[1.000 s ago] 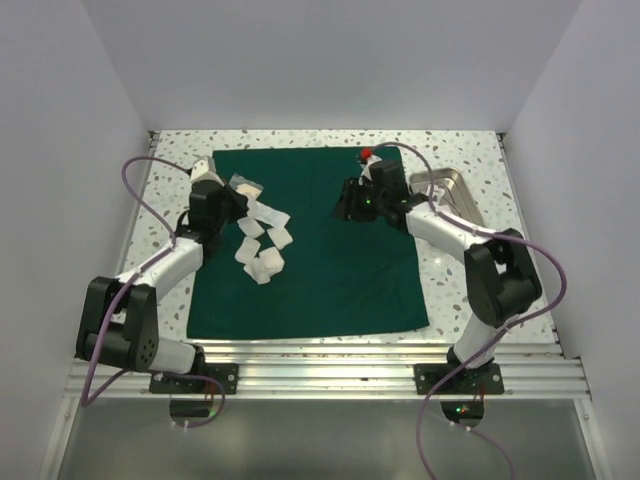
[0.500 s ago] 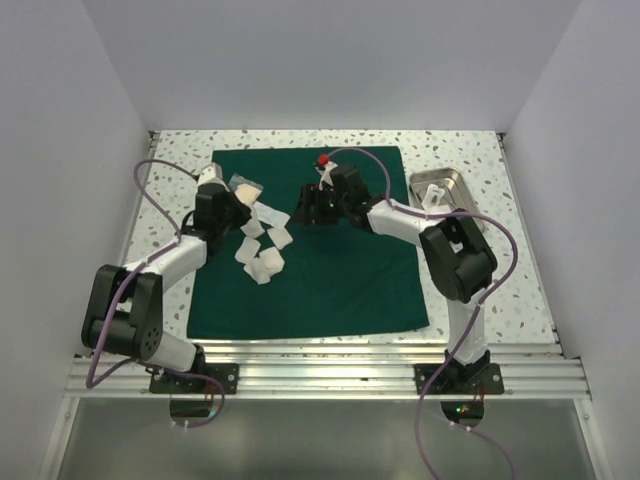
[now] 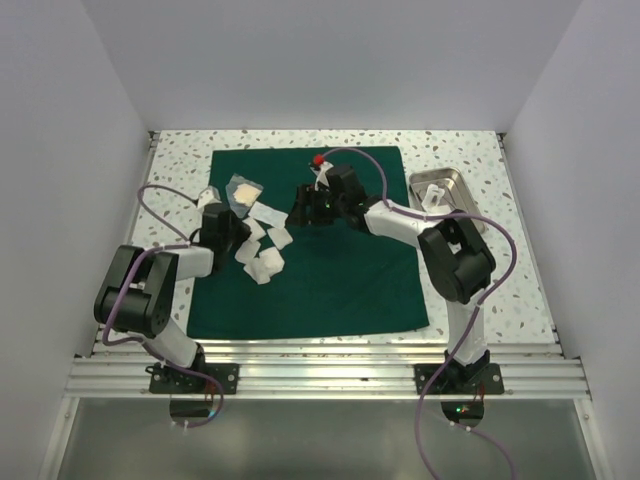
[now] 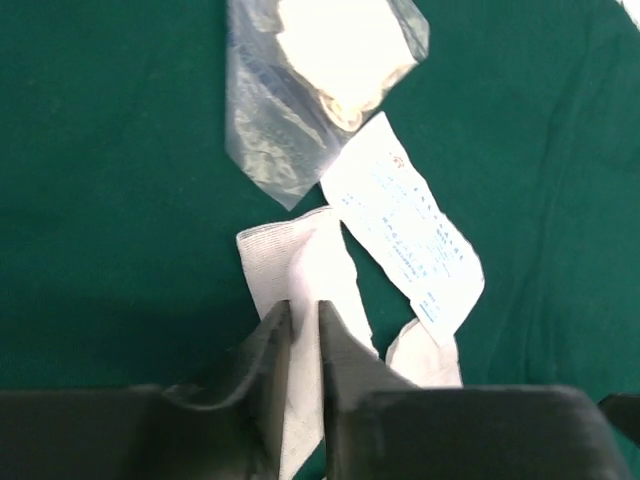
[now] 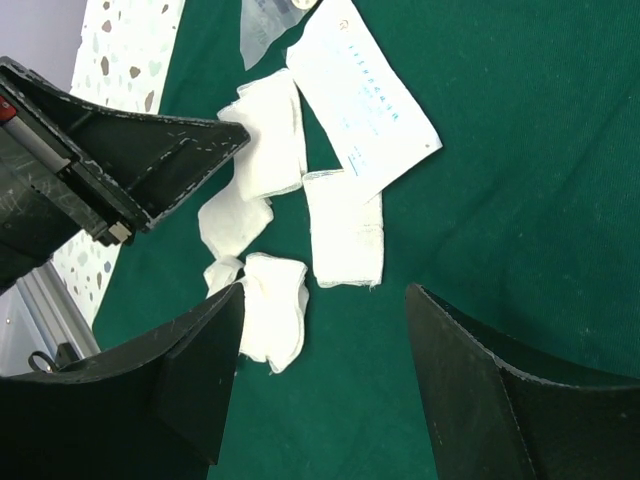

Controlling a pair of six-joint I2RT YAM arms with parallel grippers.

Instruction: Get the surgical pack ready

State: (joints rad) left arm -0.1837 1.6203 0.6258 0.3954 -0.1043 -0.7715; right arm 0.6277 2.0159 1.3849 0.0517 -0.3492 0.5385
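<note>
The surgical pack's dark green drape [image 3: 340, 280] lies spread flat on the table. Several white gauze pieces [image 3: 262, 262] are scattered on its left part, beside a clear plastic packet [image 3: 243, 190] and a printed paper wrapper [image 4: 405, 235]. My left gripper [image 3: 232, 228] hovers low over one gauze piece [image 4: 300, 260]. Its jaws stand almost together, with a thin slit through which gauze shows; I cannot tell if it pinches the gauze. My right gripper [image 3: 305, 207] is open over the drape, just right of the gauze [image 5: 345, 240], with nothing between its fingers.
A shiny steel tray [image 3: 468, 190] stands off the drape at the back right with a small white item inside. Speckled tabletop borders the drape. The left gripper's black fingers [image 5: 150, 160] reach into the right wrist view, close to the right gripper.
The right arm moved left over the drape to just right of the gauze and its jaws widened. The left gripper came down and toward the near side, away from the plastic packet.
</note>
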